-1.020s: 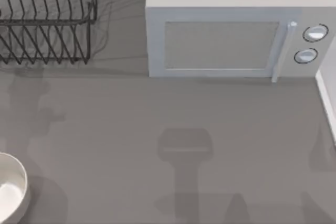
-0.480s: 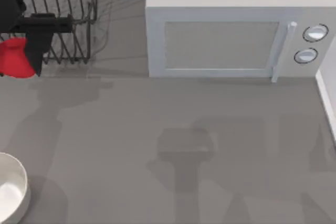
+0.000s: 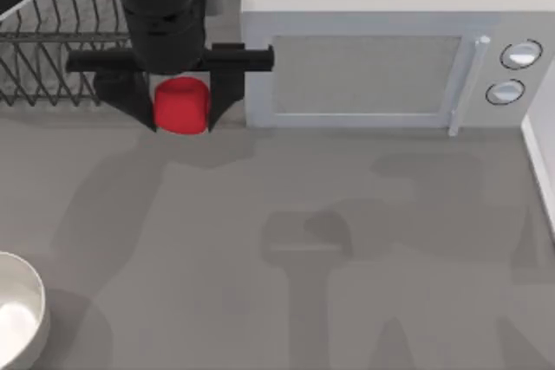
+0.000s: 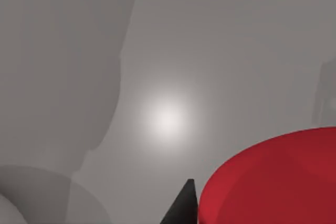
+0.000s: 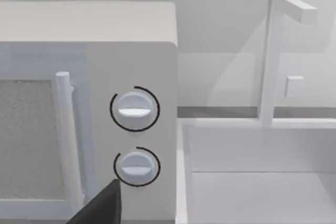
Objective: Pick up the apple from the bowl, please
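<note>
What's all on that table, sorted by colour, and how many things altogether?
Red: 1, the small round red apple, held up between the fingers of the left end effector.
White: 2, the round glossy white bowl at the table's left edge and the boxy white microwave at the back.
Black: 1, the black wire dish rack at the back left.
Total: 4.

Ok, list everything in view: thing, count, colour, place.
apple: one, red, between the left gripper's fingers, high over the table's far left
bowl: one, white, at the table's near left edge
dish rack: one, black wire, far left
microwave: one, light grey, far centre to right
sink with faucet: one, white, right of the microwave
table: one, grey
left gripper: one, black, shut on the apple
</note>
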`<action>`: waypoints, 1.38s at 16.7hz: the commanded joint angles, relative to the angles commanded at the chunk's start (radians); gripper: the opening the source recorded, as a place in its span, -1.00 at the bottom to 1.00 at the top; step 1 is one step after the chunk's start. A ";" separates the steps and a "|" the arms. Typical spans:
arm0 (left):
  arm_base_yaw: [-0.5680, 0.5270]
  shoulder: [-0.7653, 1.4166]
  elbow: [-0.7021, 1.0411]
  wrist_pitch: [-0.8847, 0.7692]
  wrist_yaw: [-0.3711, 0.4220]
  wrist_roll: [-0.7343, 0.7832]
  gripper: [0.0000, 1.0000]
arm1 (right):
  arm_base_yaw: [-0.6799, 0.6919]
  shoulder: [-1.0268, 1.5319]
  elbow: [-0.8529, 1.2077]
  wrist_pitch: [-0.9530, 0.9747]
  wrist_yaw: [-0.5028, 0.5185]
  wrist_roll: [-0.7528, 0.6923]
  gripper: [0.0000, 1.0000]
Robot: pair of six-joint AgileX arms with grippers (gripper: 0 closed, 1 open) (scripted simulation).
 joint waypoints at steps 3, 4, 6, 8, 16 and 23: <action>0.003 -0.001 -0.004 -0.002 0.002 0.003 -1.00 | 0.000 0.000 0.000 0.000 0.000 0.000 1.00; 0.004 -0.001 -0.007 0.001 0.002 0.003 -1.00 | 0.000 0.000 0.000 0.000 0.000 0.000 1.00; 0.004 0.001 -0.043 0.037 0.001 0.003 -1.00 | 0.000 0.000 0.000 0.000 0.000 0.000 1.00; 0.004 0.008 -0.114 0.114 0.001 0.004 -1.00 | 0.000 0.000 0.000 0.000 0.000 0.000 1.00; 0.004 0.039 -0.381 0.420 0.000 0.004 -1.00 | 0.000 0.000 0.000 0.000 0.000 0.000 1.00; 0.004 0.039 -0.381 0.420 0.000 0.004 -0.40 | 0.000 0.000 0.000 0.000 0.000 0.000 1.00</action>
